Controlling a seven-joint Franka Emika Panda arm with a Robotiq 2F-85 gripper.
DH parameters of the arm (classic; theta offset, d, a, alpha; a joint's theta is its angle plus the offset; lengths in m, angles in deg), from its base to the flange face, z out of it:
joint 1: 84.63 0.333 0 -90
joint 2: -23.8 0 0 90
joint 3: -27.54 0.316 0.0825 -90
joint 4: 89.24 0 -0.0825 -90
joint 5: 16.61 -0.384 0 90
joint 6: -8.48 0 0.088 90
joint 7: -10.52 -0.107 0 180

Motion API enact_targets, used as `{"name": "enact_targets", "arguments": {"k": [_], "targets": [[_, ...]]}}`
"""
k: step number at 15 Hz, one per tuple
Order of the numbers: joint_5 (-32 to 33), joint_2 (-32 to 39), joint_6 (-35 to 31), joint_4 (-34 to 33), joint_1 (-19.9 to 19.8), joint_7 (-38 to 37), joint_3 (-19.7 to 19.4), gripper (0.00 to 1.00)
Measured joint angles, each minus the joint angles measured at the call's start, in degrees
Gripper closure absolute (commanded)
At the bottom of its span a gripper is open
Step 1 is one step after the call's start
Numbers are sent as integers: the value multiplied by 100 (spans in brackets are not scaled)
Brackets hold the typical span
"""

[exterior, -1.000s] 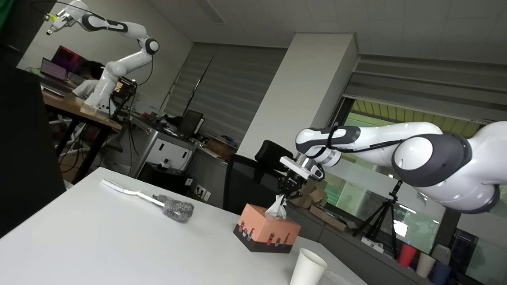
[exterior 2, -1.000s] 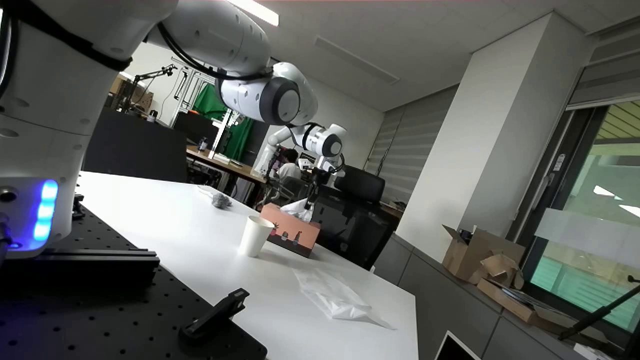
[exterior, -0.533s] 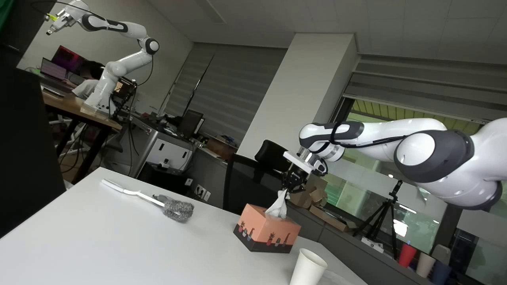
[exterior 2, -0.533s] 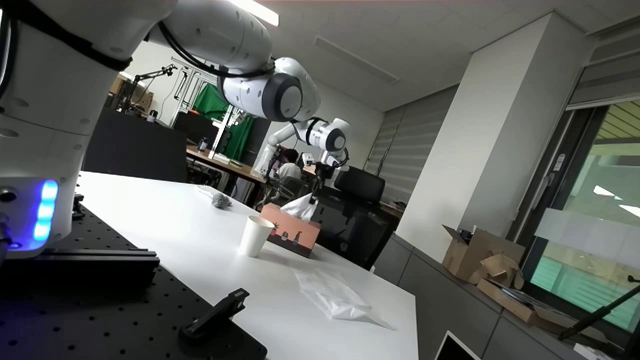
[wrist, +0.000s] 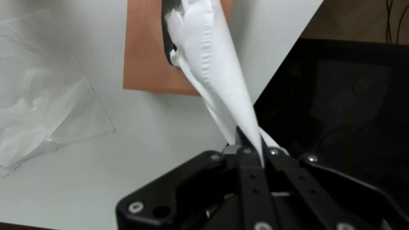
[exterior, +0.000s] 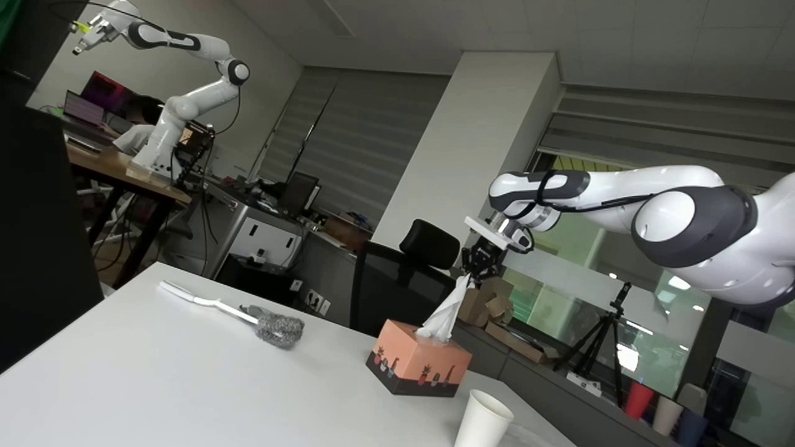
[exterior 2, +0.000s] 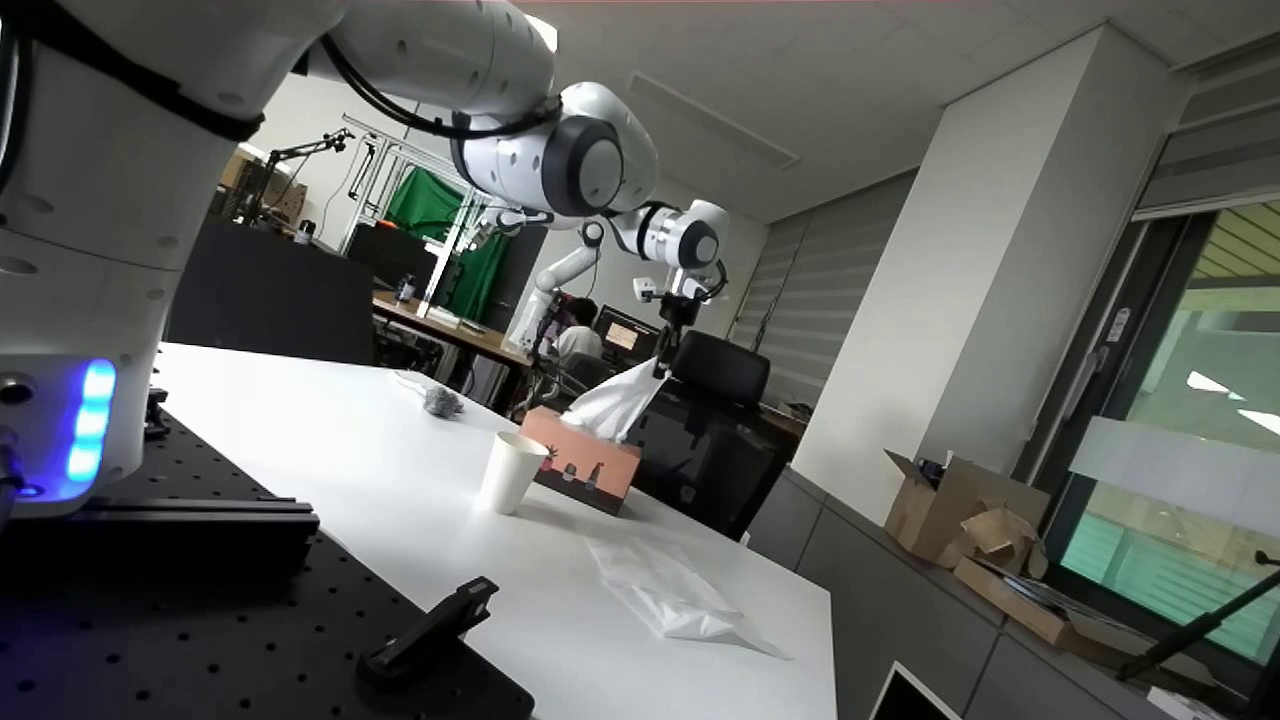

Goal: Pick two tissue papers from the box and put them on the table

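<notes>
The salmon box (exterior: 425,363) with a dark base stands near the table's edge; it also shows in an exterior view (exterior 2: 580,462) and in the wrist view (wrist: 143,57). My gripper (wrist: 250,140) is shut on the upper end of a white tissue paper (wrist: 220,64), above the box. This tissue is stretched slantwise from the slot up to the fingertips (exterior: 470,281), its lower part at the slot. Another thin white tissue (exterior 2: 670,600) lies spread on the white table (exterior 2: 410,450); it also shows in the wrist view (wrist: 48,86).
A white paper cup (exterior 2: 513,472) stands upright close to the box. A white-handled brush with a grey head (exterior: 279,329) lies on the table. A black chair (exterior: 400,292) stands just behind the table edge. A black clamp (exterior 2: 430,635) sits on the black mounting plate.
My gripper has risen and moved away from the box, toward the window side in an exterior view. The tissue in it is drawn out longer from the slot. Box and cup have not moved.
</notes>
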Motion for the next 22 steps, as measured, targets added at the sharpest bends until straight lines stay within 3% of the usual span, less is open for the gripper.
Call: {"name": "enact_targets", "arguments": {"k": [5, 10, 16, 22], "targets": [[230, -400, 87, -7, -320, -291, -485, 100], [757, -436, 974, -25, -557, -328, -1113, 100], [1136, -176, 2530, -45, -563, 704, -1271, 100], [1576, 428, 3477, -14, -538, 1819, -1473, 100]]}}
